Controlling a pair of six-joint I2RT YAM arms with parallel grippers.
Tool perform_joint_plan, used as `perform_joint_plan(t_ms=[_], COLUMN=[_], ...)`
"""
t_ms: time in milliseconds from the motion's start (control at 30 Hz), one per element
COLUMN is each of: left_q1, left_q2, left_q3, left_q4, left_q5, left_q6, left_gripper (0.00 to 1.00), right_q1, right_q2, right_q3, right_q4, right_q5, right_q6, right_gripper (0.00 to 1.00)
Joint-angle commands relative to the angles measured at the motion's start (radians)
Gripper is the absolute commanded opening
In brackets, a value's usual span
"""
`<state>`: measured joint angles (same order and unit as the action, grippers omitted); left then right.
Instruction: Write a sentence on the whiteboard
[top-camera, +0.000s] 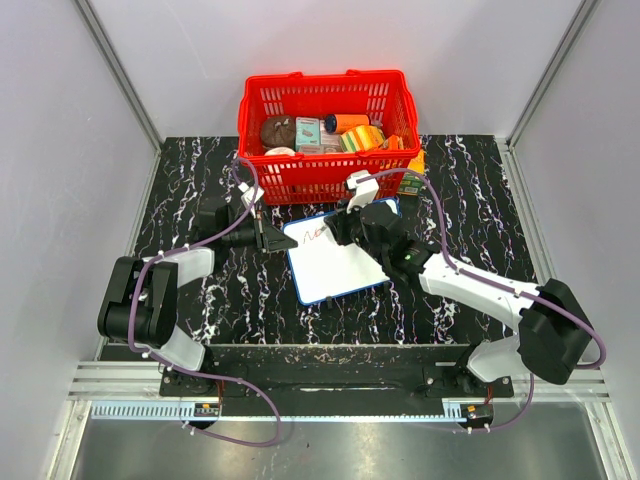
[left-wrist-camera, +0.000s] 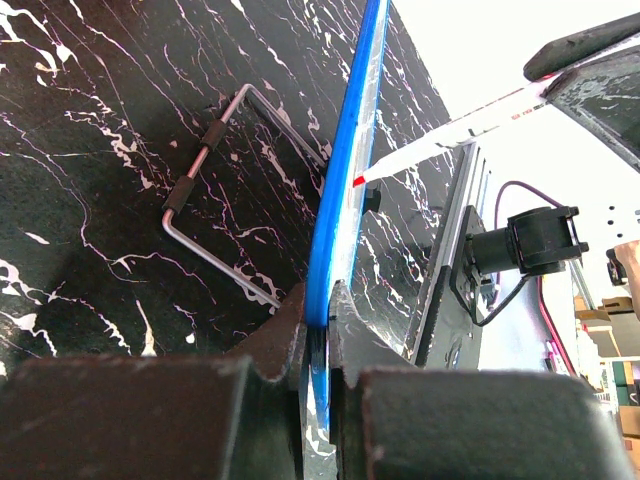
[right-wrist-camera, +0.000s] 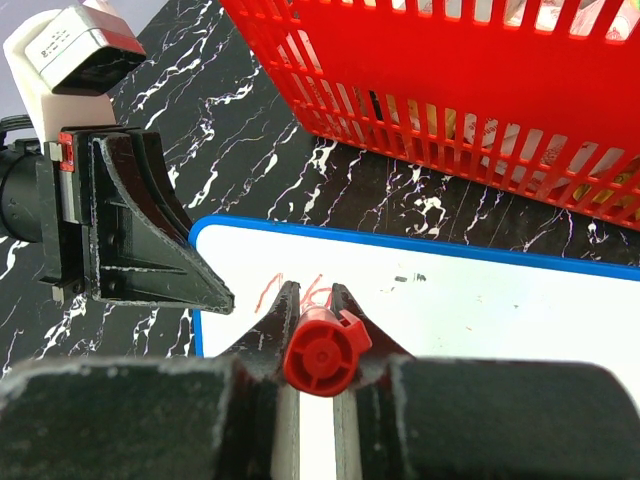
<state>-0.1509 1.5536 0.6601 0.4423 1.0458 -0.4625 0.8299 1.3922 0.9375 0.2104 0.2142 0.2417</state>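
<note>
Whiteboard (top-camera: 335, 268) stands tilted on the black marbled surface (top-camera: 200, 180), just in front of the red basket (top-camera: 320, 170) and skewed to it. Left tool (left-wrist-camera: 318, 335) is clenched on the board's blue rim at the left edge; in the left wrist view the rim runs straight between the fingers. Right tool (right-wrist-camera: 312, 300) is grasping a marker (right-wrist-camera: 320, 357). Its red butt end faces the wrist camera, and the white barrel shows from the left wrist side. Marker tip is down at the board near the top-left corner; touching or just above, can't tell. Sentence (right-wrist-camera: 265, 292): only a couple of thin red strokes beside the tip, close to that corner, illegible. Rest of the board is white. Both tools sit near each other at that corner, apart. Basket holds assorted packaged goods, with a brown round item at the left and orange ones mid-right. Bent wire stand (left-wrist-camera: 210, 200) with dark grips juts from the board's back.
</note>
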Motion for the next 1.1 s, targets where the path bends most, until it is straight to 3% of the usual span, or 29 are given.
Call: perform_joint_plan(t_ms=[0, 1067], left_q1=[-0.007, -0.007], left_q2=[0.019, 0.019], left_q3=[-0.007, -0.007], left_q4=[0.001, 0.001], left_q5=[-0.096, -0.099], left_q6=[0.116, 0.116], left_gripper=[0.0, 0.0], right_q1=[-0.009, -0.012], right_q2=[-0.009, -0.111], right_q3=[-0.011, -0.042], right_q4=[-0.031, -0.006], right_q5=[0.001, 0.09], right_q6=[-0.004, -0.01], right_gripper=[0.0, 0.0])
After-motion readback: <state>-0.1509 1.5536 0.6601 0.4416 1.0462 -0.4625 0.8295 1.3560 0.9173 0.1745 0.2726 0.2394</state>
